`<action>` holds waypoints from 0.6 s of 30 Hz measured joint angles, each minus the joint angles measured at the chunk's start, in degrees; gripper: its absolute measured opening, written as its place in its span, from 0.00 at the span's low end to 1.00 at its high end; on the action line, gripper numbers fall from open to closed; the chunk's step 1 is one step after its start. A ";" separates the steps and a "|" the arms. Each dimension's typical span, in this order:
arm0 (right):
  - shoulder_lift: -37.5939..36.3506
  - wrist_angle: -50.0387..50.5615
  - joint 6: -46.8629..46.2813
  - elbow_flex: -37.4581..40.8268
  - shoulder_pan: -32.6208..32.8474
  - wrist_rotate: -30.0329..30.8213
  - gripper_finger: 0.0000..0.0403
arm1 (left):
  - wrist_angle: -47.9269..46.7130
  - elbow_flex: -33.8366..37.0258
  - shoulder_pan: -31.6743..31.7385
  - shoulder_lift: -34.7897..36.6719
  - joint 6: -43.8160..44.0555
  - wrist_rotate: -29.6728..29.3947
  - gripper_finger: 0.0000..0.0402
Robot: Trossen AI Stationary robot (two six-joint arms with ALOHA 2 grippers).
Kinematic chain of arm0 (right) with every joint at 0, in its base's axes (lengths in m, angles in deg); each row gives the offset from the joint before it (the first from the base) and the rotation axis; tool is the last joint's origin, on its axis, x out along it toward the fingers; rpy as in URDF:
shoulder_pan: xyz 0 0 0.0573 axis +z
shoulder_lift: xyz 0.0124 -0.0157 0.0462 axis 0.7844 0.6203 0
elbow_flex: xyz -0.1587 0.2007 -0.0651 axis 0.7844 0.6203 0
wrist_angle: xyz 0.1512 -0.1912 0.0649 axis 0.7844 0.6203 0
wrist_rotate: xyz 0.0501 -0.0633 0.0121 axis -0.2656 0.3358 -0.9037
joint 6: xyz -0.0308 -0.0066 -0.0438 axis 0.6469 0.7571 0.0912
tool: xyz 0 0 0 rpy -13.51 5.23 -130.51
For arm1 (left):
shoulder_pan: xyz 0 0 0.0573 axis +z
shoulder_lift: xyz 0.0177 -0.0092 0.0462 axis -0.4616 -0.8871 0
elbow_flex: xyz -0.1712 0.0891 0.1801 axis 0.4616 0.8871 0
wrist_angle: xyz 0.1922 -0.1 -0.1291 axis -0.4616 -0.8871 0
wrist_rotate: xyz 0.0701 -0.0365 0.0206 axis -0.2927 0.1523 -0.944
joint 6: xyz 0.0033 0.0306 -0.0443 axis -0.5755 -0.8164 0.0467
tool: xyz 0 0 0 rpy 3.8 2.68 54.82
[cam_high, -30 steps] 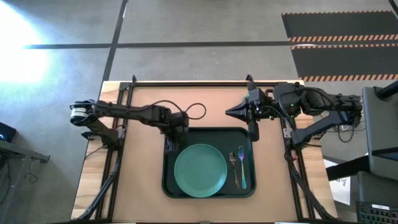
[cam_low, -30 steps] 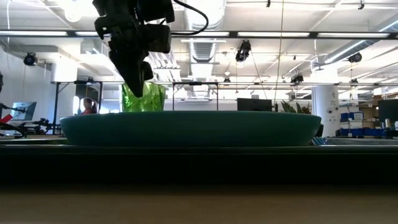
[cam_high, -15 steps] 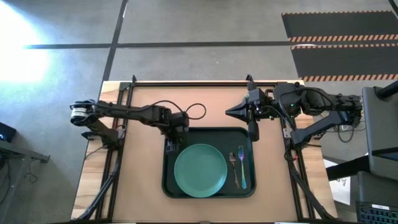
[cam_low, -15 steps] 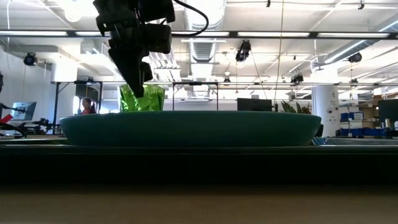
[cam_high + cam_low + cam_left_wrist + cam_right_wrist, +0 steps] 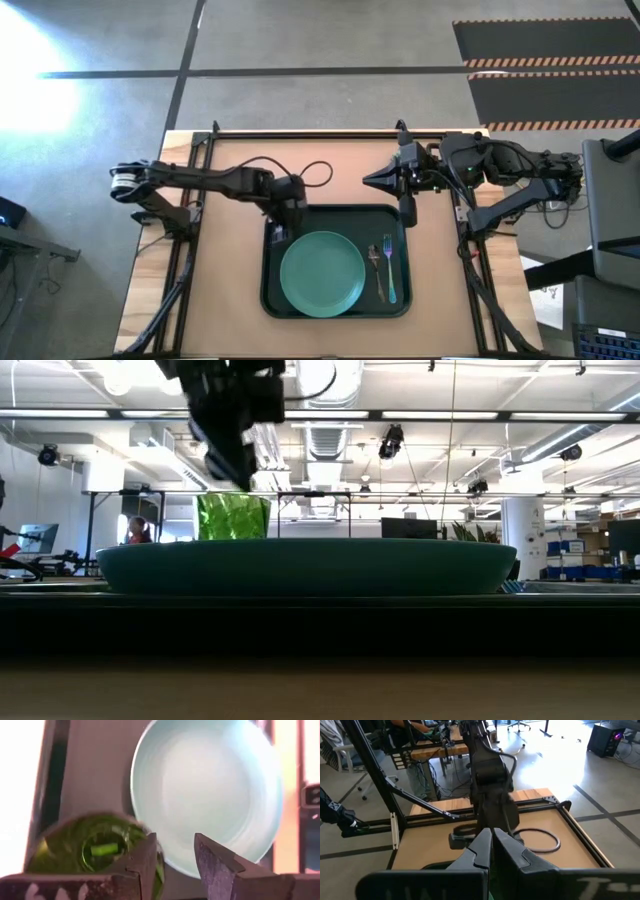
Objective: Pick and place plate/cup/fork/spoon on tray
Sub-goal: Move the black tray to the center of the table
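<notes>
The olive-green cup (image 5: 232,517) stands upright on its base in the far left corner of the dark green tray (image 5: 335,209), behind the teal plate (image 5: 322,273). It also shows in the left wrist view (image 5: 90,845). My left gripper (image 5: 235,470) is open just above the cup and clear of it. One finger (image 5: 145,862) stands over the cup's rim, and the gap (image 5: 175,857) lies over the plate's edge. The fork (image 5: 389,268) and spoon (image 5: 377,268) lie on the tray to the plate's right. My right gripper (image 5: 492,845) is shut and empty, waiting by the tray's far right corner (image 5: 405,208).
In the low view the plate (image 5: 300,565) fills the foreground and hides the cup's lower part. A black cable loop (image 5: 315,178) on my left arm hangs above the table beyond the tray. Black frame rails (image 5: 300,135) run along the table's far edge and sides. A person (image 5: 140,530) is far off in the room.
My left gripper has opened and moved a little up and sideways, so its fingers are now above the rim. The cup stays upright in the tray's far left corner.
</notes>
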 joint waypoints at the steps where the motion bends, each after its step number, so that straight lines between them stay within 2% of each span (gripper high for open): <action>1: -0.02 0.00 0.00 0.00 0.00 0.00 0.02 | 0.03 -0.76 0.00 0.31 -0.01 0.01 0.28; 9: -0.02 0.43 0.00 0.00 0.00 0.00 0.02 | 0.97 -5.81 0.00 2.89 -2.97 0.00 0.29; 13: -0.01 5.10 -0.42 0.01 0.00 0.02 0.02 | 0.73 -6.10 0.00 4.88 -4.72 -0.49 0.28; 18: 1.57 17.40 -6.84 1.16 0.00 3.58 0.02 | 0.90 -5.89 -0.02 7.47 -4.60 -8.00 0.25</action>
